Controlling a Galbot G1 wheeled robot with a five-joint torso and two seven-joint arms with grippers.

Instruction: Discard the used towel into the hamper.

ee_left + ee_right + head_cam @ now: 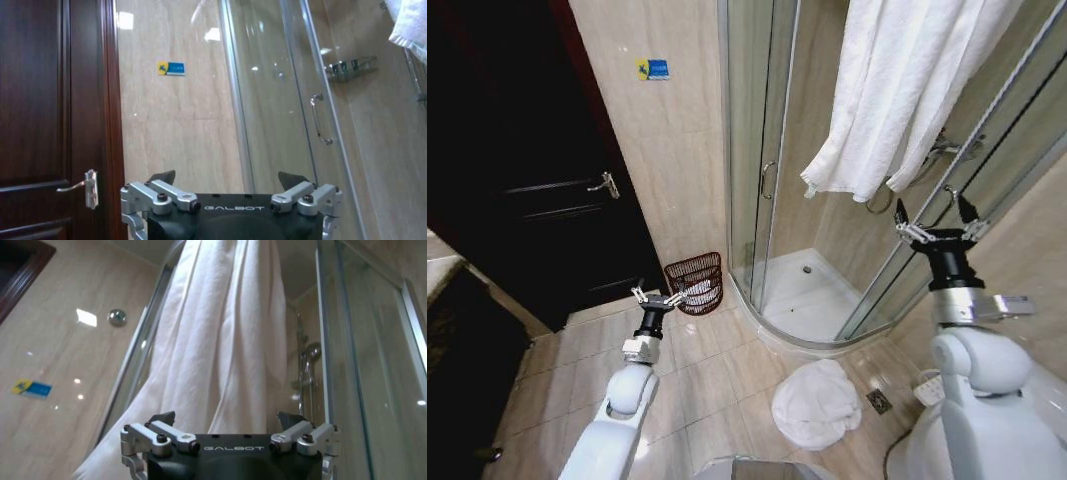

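While both hands (659, 296) (935, 222) hang open and empty, hamper (695, 282) and floor towel (815, 402) lie apart.

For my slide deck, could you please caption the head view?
Both grippers, left and right, open; towel on floor, hamper by wall.
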